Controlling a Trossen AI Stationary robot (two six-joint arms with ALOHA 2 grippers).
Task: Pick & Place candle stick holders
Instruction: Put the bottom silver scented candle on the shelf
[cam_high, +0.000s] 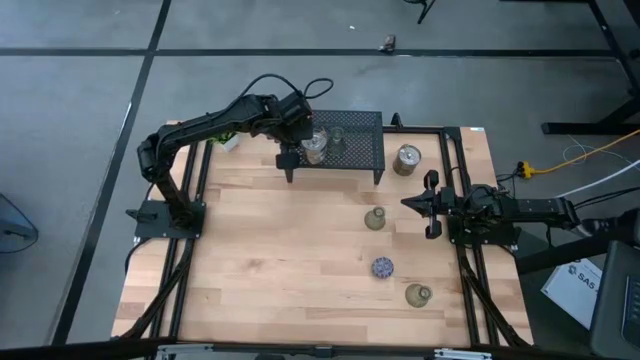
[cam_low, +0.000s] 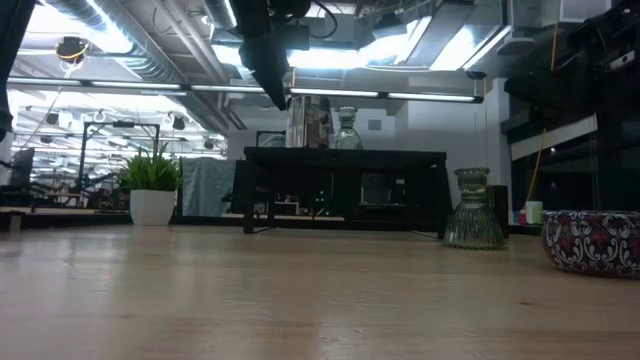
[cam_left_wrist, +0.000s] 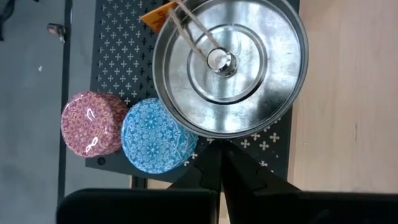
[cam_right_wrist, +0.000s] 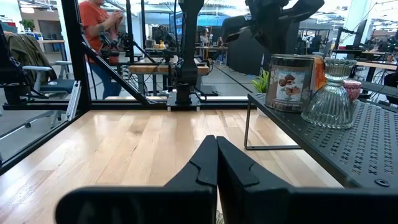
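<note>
Left gripper above the black mesh rack, jaws closed and empty, hanging just left of the silver tin holder; pink holder and blue holder just beside it. Right gripper closed, nearer the olive holder on the desk.

This is a robotics lab or workshop. The butcher-block table sits inside a black metal frame on a grey concrete floor. Across the room run exposed ceiling ducts, strip lights, and more workbenches with equipment, where a person in an orange shirt stands. A yellow cable trails beside the table.
</note>
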